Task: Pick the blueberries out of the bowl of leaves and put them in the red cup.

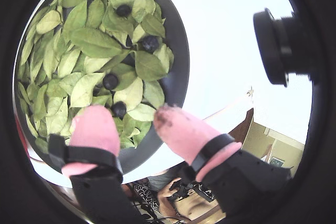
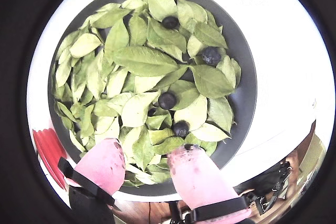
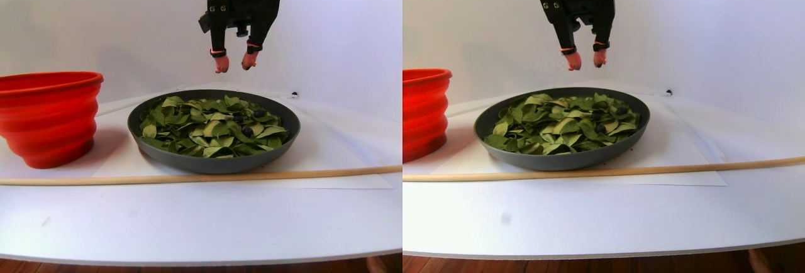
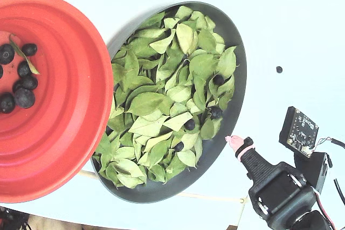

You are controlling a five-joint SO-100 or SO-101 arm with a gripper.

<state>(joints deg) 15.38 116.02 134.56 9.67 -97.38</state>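
Your hand (image 3: 233,63) hangs a little above the bowl's rim, just clear of the leaves (image 3: 207,125). Its two pink fingertips (image 1: 94,127) are a little apart and hold nothing. Four blueberries (image 2: 167,99) lie among the leaves on the bowl's right side in both wrist views. The red cup (image 4: 70,144) stands just beside the bowl on the white tabletop (image 3: 188,222) and has several berries (image 4: 24,98) inside.

Arm raised, jaws parted, empty, pointing down
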